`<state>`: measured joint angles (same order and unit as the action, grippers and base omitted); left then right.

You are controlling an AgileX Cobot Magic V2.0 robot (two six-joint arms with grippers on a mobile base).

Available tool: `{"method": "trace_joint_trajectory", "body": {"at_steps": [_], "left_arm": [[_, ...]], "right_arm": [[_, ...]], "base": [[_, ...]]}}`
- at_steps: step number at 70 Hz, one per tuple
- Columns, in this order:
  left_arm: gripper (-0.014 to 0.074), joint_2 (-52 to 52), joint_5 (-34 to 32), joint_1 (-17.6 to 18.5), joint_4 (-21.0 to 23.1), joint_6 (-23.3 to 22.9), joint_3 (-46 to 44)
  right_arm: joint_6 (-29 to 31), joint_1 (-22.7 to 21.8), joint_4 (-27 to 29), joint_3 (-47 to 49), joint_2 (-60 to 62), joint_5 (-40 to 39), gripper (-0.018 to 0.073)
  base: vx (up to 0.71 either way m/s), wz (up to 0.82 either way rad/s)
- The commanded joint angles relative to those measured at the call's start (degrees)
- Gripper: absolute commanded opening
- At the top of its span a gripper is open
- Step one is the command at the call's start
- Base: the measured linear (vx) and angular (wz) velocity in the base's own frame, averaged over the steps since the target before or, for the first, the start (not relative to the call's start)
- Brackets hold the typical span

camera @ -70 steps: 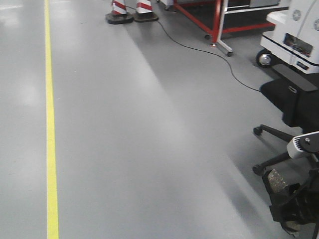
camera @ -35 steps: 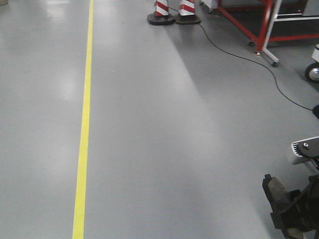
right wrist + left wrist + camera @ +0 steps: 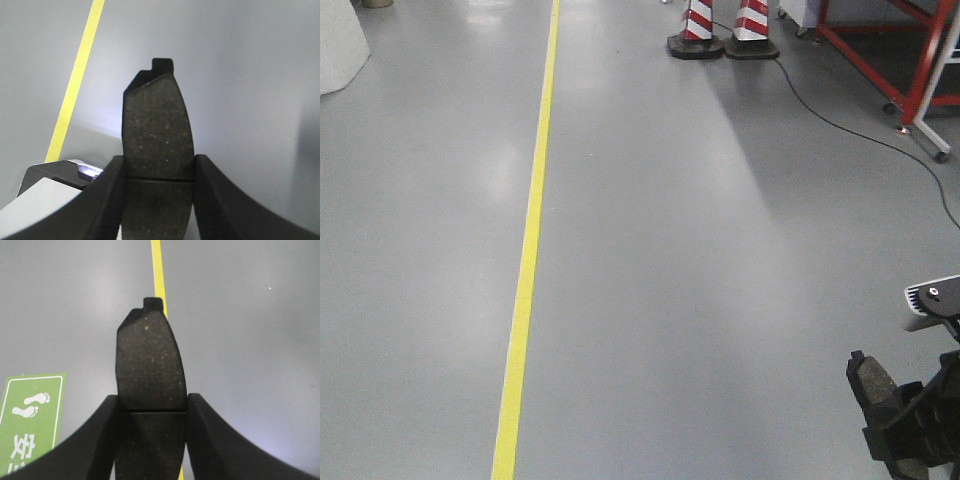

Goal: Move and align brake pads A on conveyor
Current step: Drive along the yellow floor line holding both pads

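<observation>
Holding one flat dark-grey speckled brake pad (image 3: 150, 360) pinched in my left gripper (image 3: 152, 407) and a second brake pad (image 3: 158, 130) in my right gripper (image 3: 159, 170), tabs outward, likely for laying down; only grey floor (image 3: 670, 250) below, conveyor unseen.

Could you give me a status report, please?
Left gripper shut on left brake pad. Right gripper shut on right brake pad. Conveyor not visible. Cones, cable far ahead.

Smooth grey floor (image 3: 660, 260) lies open ahead, crossed by a flat yellow painted line (image 3: 528, 260). Far off stand two red-and-white striped cones (image 3: 752, 18), a red metal frame (image 3: 865, 67) and a black cable (image 3: 830, 117). Dark-grey brake pads (image 3: 150, 357) fill the left gripper (image 3: 152, 399) and right gripper (image 3: 159, 159).
</observation>
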<state>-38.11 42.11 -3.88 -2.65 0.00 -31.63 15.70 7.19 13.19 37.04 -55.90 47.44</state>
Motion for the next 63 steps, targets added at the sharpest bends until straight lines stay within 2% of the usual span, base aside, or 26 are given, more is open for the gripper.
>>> {"method": "trace_joint_trajectory", "body": {"at_steps": [1,63], "left_arm": [[0.012,0.2,-4.2,0.1,0.1,0.0,-1.6],[0.012,0.2,-4.3,0.1,0.1,0.0,-1.6]], "right_arm": [[0.4,0.0,0.7,1.6,0.9,-2.3,0.0],[0.4,0.0,0.7,1.6,0.9,-0.6,0.0]], "base": [[0.34,0.16],[0.45,0.06]]}}
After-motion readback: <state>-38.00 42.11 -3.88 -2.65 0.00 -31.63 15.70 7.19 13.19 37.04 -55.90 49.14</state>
